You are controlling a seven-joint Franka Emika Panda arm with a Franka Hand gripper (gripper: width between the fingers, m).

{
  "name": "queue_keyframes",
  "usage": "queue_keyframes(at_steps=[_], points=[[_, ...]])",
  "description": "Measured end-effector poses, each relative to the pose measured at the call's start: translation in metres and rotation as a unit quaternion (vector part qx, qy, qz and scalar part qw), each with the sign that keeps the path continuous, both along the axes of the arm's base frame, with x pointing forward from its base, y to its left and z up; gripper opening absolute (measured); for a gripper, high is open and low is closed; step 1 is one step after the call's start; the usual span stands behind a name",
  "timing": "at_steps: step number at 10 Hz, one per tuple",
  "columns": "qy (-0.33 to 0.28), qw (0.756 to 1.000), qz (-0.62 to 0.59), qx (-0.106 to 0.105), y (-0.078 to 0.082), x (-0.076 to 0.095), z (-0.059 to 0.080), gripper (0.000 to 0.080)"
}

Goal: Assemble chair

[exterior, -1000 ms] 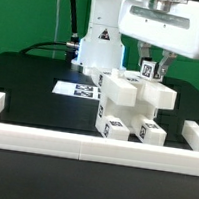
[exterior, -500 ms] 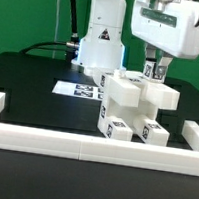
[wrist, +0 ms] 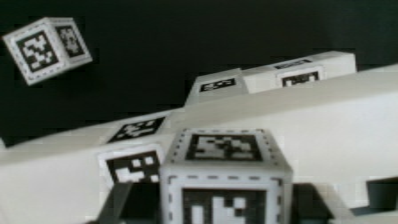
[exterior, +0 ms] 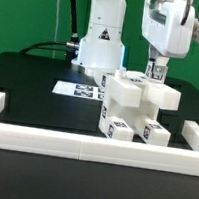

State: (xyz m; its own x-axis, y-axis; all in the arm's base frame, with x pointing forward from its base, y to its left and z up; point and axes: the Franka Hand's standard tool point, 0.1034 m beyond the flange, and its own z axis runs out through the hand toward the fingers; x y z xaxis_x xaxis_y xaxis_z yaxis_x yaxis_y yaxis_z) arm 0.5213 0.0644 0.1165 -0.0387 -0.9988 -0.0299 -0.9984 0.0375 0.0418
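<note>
The half-built chair (exterior: 130, 106) stands on the black table (exterior: 29, 84), behind the white front rail (exterior: 72, 142) and near the marker board (exterior: 74, 88). Over its top, the gripper (exterior: 155, 72) is clamped narrowly on a small tagged block (wrist: 222, 175), probably to line it up for fitting. Whether the block touches the chair is hidden. The wrist view is blurred.
</note>
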Motion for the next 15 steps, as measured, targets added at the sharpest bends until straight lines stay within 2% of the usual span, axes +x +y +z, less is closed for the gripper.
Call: queue_keyframes(at_steps=[6, 8, 9, 10, 11, 13, 15], points=[[0.006, 0.986, -0.167, 0.007, 0.006, 0.0, 0.0, 0.029], [0.006, 0.986, -0.165, 0.007, 0.007, 0.0, 0.0, 0.029], [0.006, 0.988, -0.152, 0.008, 0.007, -0.001, -0.001, 0.036], [0.006, 0.991, -0.134, 0.008, 0.007, -0.001, -0.002, 0.0542], [0.007, 0.991, -0.132, 0.007, 0.007, -0.001, -0.002, 0.0616], [0.016, 1.0, -0.018, 0.007, 0.012, -0.001, 0.0, 0.0643], [0.013, 0.998, 0.059, 0.011, 0.013, -0.001, 0.0, 0.0648]])
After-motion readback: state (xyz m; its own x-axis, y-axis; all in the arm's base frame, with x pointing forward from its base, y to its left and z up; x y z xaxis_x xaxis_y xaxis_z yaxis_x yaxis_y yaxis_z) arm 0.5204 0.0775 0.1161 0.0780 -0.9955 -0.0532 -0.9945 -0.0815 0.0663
